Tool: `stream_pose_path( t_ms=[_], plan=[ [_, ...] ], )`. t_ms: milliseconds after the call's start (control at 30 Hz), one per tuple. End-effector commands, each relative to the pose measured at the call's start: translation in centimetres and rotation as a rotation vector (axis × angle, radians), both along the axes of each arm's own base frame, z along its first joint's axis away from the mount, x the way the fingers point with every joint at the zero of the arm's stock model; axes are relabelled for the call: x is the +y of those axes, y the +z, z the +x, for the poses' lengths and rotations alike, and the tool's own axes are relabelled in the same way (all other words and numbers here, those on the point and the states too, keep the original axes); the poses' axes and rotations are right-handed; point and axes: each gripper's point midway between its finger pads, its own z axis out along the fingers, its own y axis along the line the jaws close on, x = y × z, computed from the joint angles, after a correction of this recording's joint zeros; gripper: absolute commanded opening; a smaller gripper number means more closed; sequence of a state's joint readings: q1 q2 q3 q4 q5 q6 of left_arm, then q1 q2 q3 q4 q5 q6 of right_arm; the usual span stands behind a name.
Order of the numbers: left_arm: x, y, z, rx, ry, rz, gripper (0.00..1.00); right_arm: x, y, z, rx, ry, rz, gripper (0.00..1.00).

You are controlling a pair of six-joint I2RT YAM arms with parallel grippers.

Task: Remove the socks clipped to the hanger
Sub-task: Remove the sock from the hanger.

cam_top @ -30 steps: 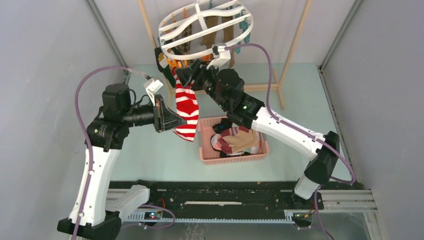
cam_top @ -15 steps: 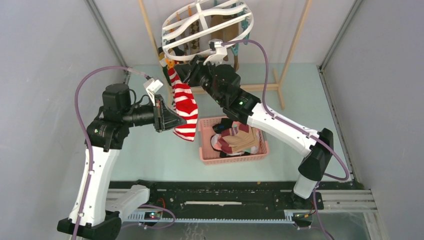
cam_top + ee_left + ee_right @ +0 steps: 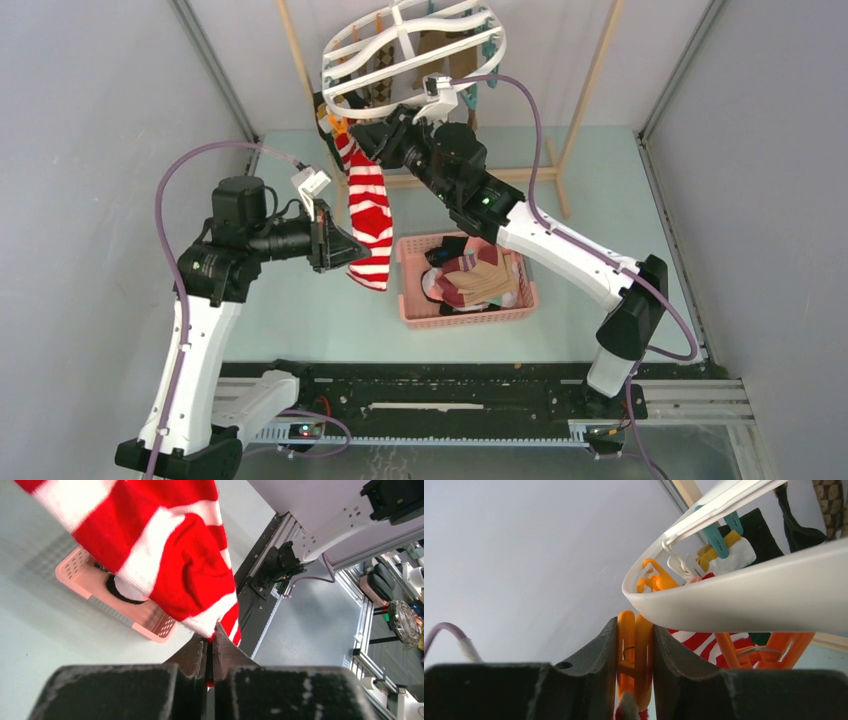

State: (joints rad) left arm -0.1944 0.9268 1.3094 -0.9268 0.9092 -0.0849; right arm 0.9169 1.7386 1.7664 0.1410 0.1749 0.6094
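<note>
Left wrist view: the left hand (image 3: 212, 630) is seen clenched on the lower end of the red-and-white striped sock (image 3: 165, 555), with a fold of fabric pinched between its dark fingers. From that grip the sock is drawn up and away, and a pink basket (image 3: 100, 602) is seen behind it on the tabletop (image 3: 45, 630).

In the right wrist view, the right hand (image 3: 635, 625) is closed around an orange clothespin (image 3: 635, 650), which is squeezed on both sides by the fingers. A scrap of red and white fabric is visible at the pin's lower end. Just above, the white rim of the hanger (image 3: 744, 595) is seen, with further teal and orange pins hung from it.

From above, the striped sock is shown hanging between the two hands, and other socks (image 3: 478, 278) are piled in the basket
</note>
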Motion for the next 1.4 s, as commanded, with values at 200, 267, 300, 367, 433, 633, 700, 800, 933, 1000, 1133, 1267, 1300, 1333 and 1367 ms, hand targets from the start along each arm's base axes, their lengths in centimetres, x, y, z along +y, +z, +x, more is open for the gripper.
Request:
stream_pose_path(
  t_ms=[200,267,300,367,433,633,700,800,933,1000,1133,1267,1300,1333,1367],
  plan=[
    [0.7,-1.7,0.0,-0.024,0.015,0.068,0.0,-1.3,3.9,-1.1,-0.035,0.058,0.145,0.0],
    [0.7,-1.7,-0.1,-0.028,0.014,0.072,0.0,-1.5,3.6,-1.3,-0.024,0.061,0.139,0.0],
    [0.8,-1.8,-0.1,-0.028,0.015,0.074,0.0,-1.6,3.3,-1.3,-0.018,0.061,0.13,0.08],
    [0.8,-1.9,-0.4,-0.029,0.009,0.08,0.0,-1.9,2.6,-1.4,-0.01,0.062,0.118,0.39],
    [1.0,-2.0,-0.4,-0.048,0.006,0.095,0.0,-2.3,1.8,-1.7,-0.002,0.063,0.108,0.64],
    [1.4,-2.1,-0.4,-0.085,0.009,0.12,0.0,-3.2,0.6,-3.3,-0.019,0.119,0.078,0.92],
    [1.5,-1.9,-0.3,-0.098,0.008,0.129,0.0,-3.4,0.5,-4.2,-0.037,0.15,0.065,0.95],
    [1.6,-1.5,-0.1,-0.122,0.008,0.141,0.0,-3.5,0.2,-5.5,-0.064,0.216,0.041,0.98],
    [1.6,-1.0,-0.2,-0.149,-0.001,0.142,0.0,-3.2,-1.4,-8.2,-0.107,0.372,-0.01,0.98],
    [1.6,-0.9,-0.3,-0.163,-0.006,0.142,0.0,-2.9,-2.6,-10.1,-0.133,0.467,-0.043,0.98],
    [1.5,-0.8,-0.7,-0.194,-0.028,0.14,0.0,-2.5,-5.5,-13.2,-0.15,0.6,-0.09,0.96],
    [1.5,-0.4,-0.9,-0.213,-0.033,0.137,0.0,-1.6,-7.5,-15.7,-0.148,0.687,-0.122,0.92],
    [1.5,-0.4,-0.9,-0.218,-0.033,0.137,0.0,-1.4,-7.8,-16.2,-0.148,0.707,-0.124,0.91],
    [1.5,-0.3,-0.9,-0.22,-0.035,0.135,0.0,-1.2,-8.0,-16.6,-0.149,0.72,-0.124,0.89],
    [1.5,-0.2,-1.0,-0.222,-0.036,0.134,0.0,-1.1,-8.2,-17.0,-0.148,0.733,-0.124,0.88]
  ],
)
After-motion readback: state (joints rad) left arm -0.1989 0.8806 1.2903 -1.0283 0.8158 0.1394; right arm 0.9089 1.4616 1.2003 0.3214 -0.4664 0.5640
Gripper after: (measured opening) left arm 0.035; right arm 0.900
